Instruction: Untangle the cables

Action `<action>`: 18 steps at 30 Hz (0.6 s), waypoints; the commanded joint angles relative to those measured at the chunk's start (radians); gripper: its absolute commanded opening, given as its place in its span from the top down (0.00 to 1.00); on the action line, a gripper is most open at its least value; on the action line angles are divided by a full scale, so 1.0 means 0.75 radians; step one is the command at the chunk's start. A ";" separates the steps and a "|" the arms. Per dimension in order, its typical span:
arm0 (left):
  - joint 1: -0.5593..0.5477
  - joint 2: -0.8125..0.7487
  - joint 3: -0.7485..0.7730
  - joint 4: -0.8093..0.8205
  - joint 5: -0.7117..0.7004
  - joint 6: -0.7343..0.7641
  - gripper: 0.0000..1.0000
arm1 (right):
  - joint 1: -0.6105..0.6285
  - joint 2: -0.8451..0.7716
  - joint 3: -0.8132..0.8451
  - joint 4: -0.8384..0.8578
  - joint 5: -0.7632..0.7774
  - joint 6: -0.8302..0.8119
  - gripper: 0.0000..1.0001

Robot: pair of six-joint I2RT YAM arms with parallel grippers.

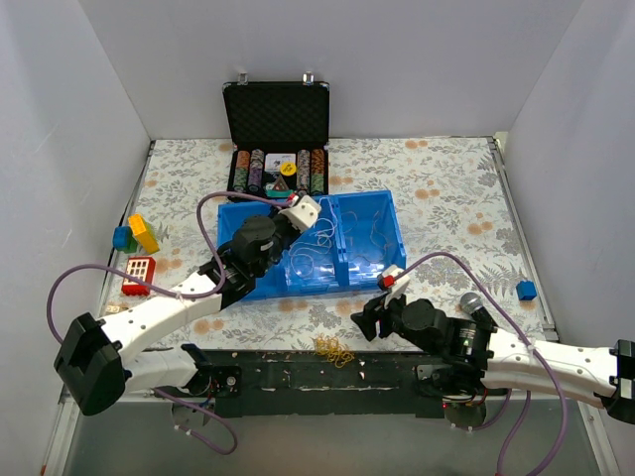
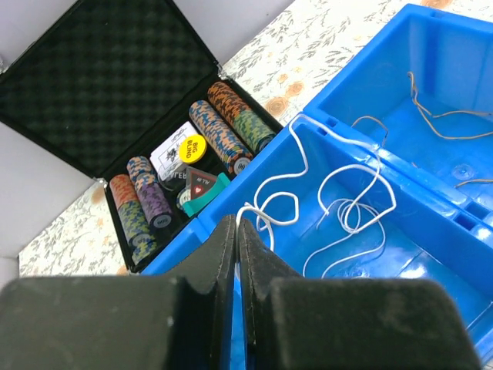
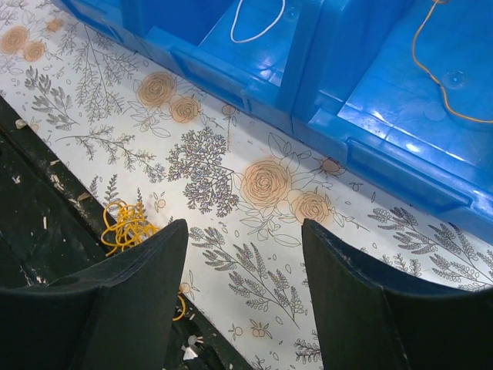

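Note:
The cables are thin loops of cord. A white cable lies looped in the middle compartment of the blue tray, with one end running up into the tips of my left gripper, which is shut on it. From above, my left gripper hangs over the tray's back left part. A tan cable lies in the right compartment. A small yellow clump of loops sits at the table's near edge. My right gripper stands open over bare tablecloth just right of the clump, holding nothing.
An open black case of poker chips stands behind the tray. Toy blocks and a red block lie at the left, and a blue cube lies at the right. White walls close in three sides.

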 commanded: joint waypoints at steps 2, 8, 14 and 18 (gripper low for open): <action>0.004 -0.146 0.001 -0.075 -0.040 -0.085 1.00 | -0.002 0.030 -0.003 0.067 0.003 0.007 0.32; 0.002 -0.098 0.031 -0.273 0.181 -0.097 1.00 | 0.000 0.040 0.001 0.086 -0.001 0.001 0.32; 0.004 0.074 0.056 -0.257 0.214 -0.071 1.00 | -0.002 0.026 0.001 0.086 0.001 0.009 0.32; 0.002 0.234 0.107 -0.278 0.238 -0.050 0.95 | -0.002 0.016 0.003 0.080 0.009 0.007 0.32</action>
